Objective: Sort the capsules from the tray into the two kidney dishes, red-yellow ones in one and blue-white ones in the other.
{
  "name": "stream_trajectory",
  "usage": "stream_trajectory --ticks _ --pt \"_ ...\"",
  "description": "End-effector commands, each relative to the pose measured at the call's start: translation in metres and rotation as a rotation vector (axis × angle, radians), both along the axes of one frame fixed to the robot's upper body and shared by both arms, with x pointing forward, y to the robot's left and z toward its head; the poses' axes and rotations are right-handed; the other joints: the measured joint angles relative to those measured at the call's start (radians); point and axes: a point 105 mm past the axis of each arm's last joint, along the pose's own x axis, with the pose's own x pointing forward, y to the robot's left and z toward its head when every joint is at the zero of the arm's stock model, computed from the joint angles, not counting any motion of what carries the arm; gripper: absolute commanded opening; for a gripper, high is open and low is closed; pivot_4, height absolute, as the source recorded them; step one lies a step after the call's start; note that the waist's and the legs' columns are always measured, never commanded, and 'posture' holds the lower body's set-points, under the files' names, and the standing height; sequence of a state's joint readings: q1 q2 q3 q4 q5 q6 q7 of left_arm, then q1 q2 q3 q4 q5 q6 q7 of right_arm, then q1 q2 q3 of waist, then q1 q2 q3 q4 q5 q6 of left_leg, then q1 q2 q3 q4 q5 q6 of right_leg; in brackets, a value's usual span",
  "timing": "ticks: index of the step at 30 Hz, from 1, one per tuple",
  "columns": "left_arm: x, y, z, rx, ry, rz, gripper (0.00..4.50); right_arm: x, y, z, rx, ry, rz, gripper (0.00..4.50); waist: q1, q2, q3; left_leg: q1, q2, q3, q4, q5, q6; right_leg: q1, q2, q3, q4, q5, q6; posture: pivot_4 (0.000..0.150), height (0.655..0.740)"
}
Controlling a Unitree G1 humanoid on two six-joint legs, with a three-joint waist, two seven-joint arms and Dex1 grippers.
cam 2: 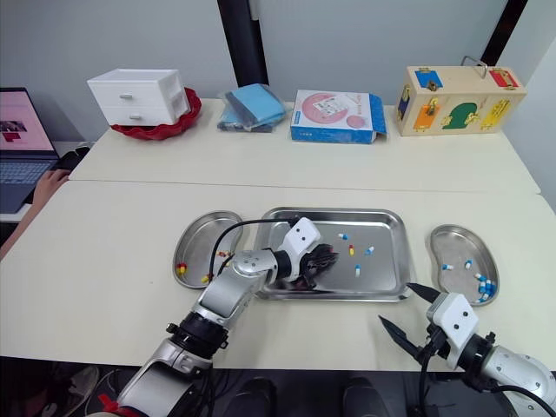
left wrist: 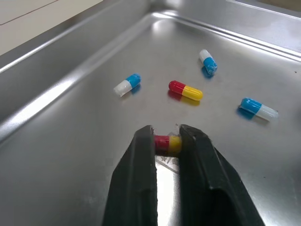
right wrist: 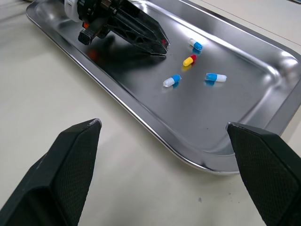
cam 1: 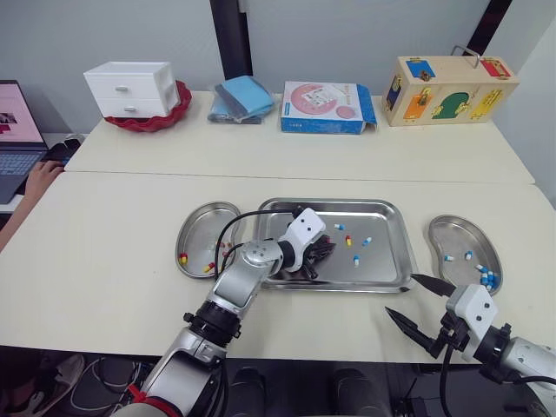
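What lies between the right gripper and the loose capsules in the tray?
Bare table, then the tray rim and a stretch of bare tray floor, as the right wrist view shows.

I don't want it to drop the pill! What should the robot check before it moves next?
1. Left gripper shut on a red-yellow capsule: ok.
2. Grip firm enough to lift: cannot tell.
3. Left kidney dish holds red-yellow ones, so it matches: ok.
4. Right kidney dish holds blue-white ones: ok.
5. Right gripper open, outside the tray, out of the way: ok.
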State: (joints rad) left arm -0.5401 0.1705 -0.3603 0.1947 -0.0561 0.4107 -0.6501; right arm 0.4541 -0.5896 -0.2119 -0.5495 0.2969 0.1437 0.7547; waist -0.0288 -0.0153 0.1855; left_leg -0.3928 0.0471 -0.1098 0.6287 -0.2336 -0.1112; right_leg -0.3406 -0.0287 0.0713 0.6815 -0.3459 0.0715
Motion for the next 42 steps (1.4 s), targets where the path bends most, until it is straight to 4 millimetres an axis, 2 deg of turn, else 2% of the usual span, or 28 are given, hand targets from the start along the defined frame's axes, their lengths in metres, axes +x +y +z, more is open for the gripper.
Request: stream_trajectory --ticks 1,6,11,16,20,23,28,39,40,42 --pt "-0.001 -0.004 0.004 0.005 -0.021 -0.025 0.40 0.000 0.005 0.010 -0.004 -0.039 0.016 4.50 0.000 0.000 0.000 0.000 0.000 0.000 0.000 0.000 0.000 0.000 0.000 0.000 0.000 0.000 0.000 0.150 0.7400" --pt "-0.002 -0.001 0.016 -0.018 -0.051 -0.032 0.40 0.000 0.005 0.010 -0.008 -0.041 0.018 4.50 0.000 0.000 0.000 0.000 0.000 0.000 0.000 0.000 0.000 0.000 0.000 0.000 0.000 0.000 0.000 0.150 0.7400" --pt "-0.010 0.023 0.052 -0.064 -0.118 -0.002 0.40 0.003 0.008 0.013 -0.016 -0.064 0.053 4.50 -0.003 0.000 0.000 0.000 0.000 0.000 0.000 0.000 0.000 0.000 0.000 0.000 0.000 0.000 0.000 0.150 0.7400" --pt "-0.022 0.071 0.072 -0.038 -0.127 0.103 0.40 0.005 0.022 0.014 -0.024 -0.087 0.158 4.50 -0.004 0.001 -0.001 0.001 0.000 0.000 0.000 0.000 0.000 0.000 0.000 0.000 0.000 0.000 0.000 0.150 0.7400" --pt "-0.023 0.119 0.082 -0.035 -0.138 0.276 0.40 0.007 0.041 0.018 -0.012 -0.101 0.276 4.50 -0.002 0.001 0.000 0.001 0.000 0.000 0.000 0.000 0.000 0.001 0.000 0.000 0.000 0.000 0.000 0.150 0.7400" --pt "-0.026 0.154 0.080 -0.017 -0.139 0.402 0.40 0.007 0.058 0.024 0.003 -0.121 0.373 4.50 -0.003 0.001 0.000 0.001 0.000 -0.001 0.000 0.000 0.000 0.000 0.000 0.000 0.000 0.000 0.000 0.150 0.7400" --pt "-0.035 0.194 0.074 -0.005 -0.139 0.562 0.40 0.009 0.082 0.032 0.029 -0.142 0.496 4.50 -0.001 -0.001 0.000 0.000 0.000 -0.001 0.000 0.000 0.000 0.000 0.000 0.000 0.000 0.000 0.000 0.150 0.7400" --pt "-0.042 0.214 0.061 -0.035 -0.158 0.681 0.40 0.016 0.098 0.035 0.059 -0.142 0.553 4.50 0.001 -0.001 0.001 0.000 0.000 -0.001 0.000 0.000 0.000 0.000 0.000 -0.001 0.000 0.000 0.000 0.150 0.7400" --pt "-0.042 0.214 0.062 -0.046 -0.158 0.681 1.12 0.016 0.098 0.034 0.059 -0.141 0.553 4.50 0.001 -0.001 0.001 0.000 0.000 -0.001 0.000 0.000 0.000 -0.001 0.000 -0.001 0.000 0.000 0.000 0.150 0.7400" --pt "-0.044 0.214 0.062 -0.057 -0.158 0.677 1.69 0.016 0.098 0.034 0.060 -0.139 0.553 4.50 0.001 -0.001 0.001 0.000 0.000 -0.001 0.000 0.000 0.000 -0.001 0.000 -0.001 0.000 0.000 0.000 0.150 0.7400"
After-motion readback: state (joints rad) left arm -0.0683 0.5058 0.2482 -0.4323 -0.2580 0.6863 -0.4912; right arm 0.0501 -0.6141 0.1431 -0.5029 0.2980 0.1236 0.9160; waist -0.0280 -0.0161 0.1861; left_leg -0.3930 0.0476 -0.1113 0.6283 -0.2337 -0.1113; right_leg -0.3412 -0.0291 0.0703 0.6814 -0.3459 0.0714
